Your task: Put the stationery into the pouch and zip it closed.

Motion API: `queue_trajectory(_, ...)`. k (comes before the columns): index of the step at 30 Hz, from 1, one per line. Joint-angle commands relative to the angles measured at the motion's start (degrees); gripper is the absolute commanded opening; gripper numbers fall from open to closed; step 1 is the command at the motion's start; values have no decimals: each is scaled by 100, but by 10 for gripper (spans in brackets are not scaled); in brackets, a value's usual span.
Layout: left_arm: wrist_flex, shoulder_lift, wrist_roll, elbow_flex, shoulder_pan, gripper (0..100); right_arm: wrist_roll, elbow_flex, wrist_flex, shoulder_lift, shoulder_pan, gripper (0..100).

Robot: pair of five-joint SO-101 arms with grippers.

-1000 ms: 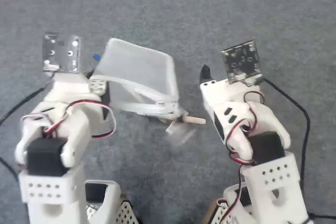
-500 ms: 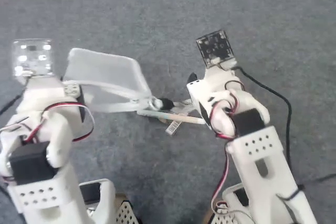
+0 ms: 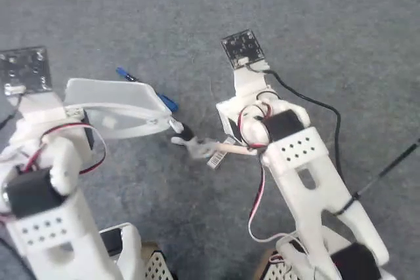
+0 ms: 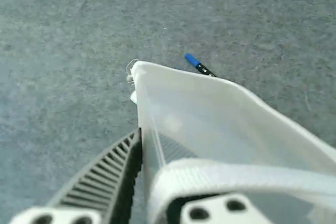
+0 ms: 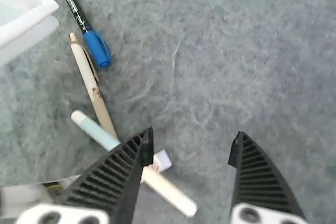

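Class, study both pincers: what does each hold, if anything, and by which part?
The left pincer grips the pouch by its wall at one end. The right pincer is open above the pens and holds nothing.

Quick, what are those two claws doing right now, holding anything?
Left gripper: shut on the pouch.
Right gripper: open, holding nothing.

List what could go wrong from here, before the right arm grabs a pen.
1. The beige pen and the white pen cross just by the open right end effector; closing could catch both or flick one away.
2. The left end effector grips the pouch by one edge; it might sag or slip while a pen goes in.
3. The blue pen lies close by the pouch, which could sweep it aside.
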Motion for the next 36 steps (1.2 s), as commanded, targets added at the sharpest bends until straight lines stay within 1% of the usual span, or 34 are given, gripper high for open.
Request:
queue_trajectory(1, -114, 712, 132, -145, -26, 11, -404, -835, 488, 312, -40, 233)
queue_trajectory(4, -202, 941, 255, -154, -26, 10, -844, -1231, 699, 752, -31, 233)
queue_trajectory(8, -211, 941, 281, -154, -26, 10, -1442, -1582, 664, 1341, -22, 232)
queue_trajectory(16, -211, 976, 290, -154, -26, 10, -2321, -2207, 708, 2554, 22, 233)
queue_trajectory(22, -211, 976, 281, -154, -26, 10, -3253, -2444, 708, 3037, 31, 234)
queue_trajectory(27, -211, 976, 281, -154, -26, 10, -3411, -2435, 787, 3213, -13, 232)
queue_trajectory(36, -211, 976, 281, -136, -26, 10, -3499, -2804, 1815, 3178, -655, 234)
